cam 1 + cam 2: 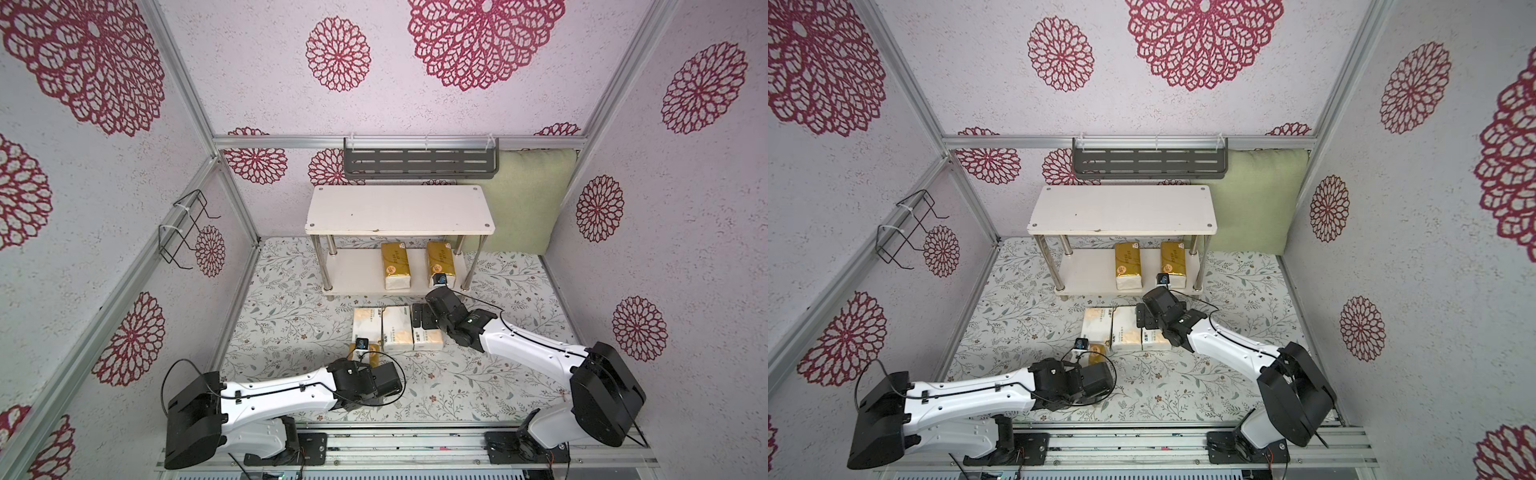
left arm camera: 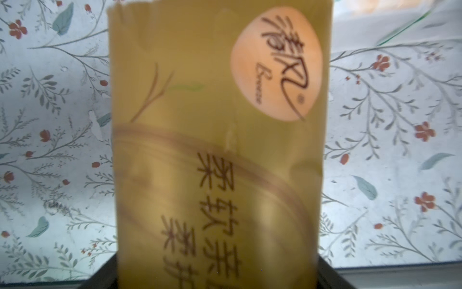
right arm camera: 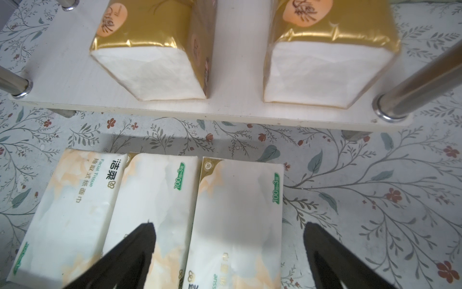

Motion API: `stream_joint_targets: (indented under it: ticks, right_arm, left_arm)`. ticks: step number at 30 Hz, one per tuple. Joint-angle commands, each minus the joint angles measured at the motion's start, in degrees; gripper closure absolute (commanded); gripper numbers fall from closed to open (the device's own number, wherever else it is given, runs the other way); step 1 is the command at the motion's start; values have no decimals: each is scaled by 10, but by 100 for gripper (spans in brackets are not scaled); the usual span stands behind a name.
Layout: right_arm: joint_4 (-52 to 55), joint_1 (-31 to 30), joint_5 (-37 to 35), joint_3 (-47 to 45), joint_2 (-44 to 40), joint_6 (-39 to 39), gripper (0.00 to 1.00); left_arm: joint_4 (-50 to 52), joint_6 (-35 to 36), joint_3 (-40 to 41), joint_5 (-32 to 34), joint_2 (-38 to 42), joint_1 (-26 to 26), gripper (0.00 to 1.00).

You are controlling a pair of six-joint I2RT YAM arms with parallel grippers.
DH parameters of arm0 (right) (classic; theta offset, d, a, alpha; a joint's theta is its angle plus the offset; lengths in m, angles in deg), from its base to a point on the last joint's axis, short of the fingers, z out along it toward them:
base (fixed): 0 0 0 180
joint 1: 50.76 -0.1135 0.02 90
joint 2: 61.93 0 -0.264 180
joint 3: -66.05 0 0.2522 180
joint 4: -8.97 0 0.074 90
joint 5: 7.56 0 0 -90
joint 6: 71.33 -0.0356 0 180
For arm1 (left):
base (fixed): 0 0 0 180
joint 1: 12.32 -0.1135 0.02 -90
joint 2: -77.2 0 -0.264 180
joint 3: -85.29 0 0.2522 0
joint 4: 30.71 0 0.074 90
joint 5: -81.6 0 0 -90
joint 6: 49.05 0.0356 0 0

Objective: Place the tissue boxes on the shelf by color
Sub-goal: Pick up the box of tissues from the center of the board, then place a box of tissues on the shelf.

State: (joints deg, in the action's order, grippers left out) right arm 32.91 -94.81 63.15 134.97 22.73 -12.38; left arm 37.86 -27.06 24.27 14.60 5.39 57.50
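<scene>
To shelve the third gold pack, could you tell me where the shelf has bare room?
Lower board: bare from its left legs to the two gold packs; crowded on the right. Top board: wholly bare.

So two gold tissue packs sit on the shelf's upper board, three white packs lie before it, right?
No: the two gold tissue packs sit on the lower board of the shelf, as both top views show. The white packs do lie before it.
</scene>
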Motion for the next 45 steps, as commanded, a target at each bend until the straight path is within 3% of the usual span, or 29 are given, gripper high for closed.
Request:
stream_joint_targets:
  ticks: [1, 10, 16, 25, 34, 45]
  right_arm:
    - [-6, -1, -1, 19, -1, -1, 1]
    - [-1, -4, 0, 23, -1, -2, 1]
    - [0, -5, -3, 20, -4, -5, 1]
    - [-4, -6, -5, 10, -15, -5, 1]
    - [-2, -7, -7, -7, -26, -5, 1]
    - [-9, -10, 0, -16, -29, -9, 1]
  left_arm:
    - [66, -5, -31, 13, 31, 8, 18]
    - [79, 83, -91, 31, 42, -41, 15]
    - [-8, 184, -117, 23, 27, -138, 15]
    - [-72, 310, -175, 11, -35, -240, 16]
    - [-151, 390, -211, 4, -107, -311, 16]
    - [-214, 427, -267, -46, -209, -382, 17]
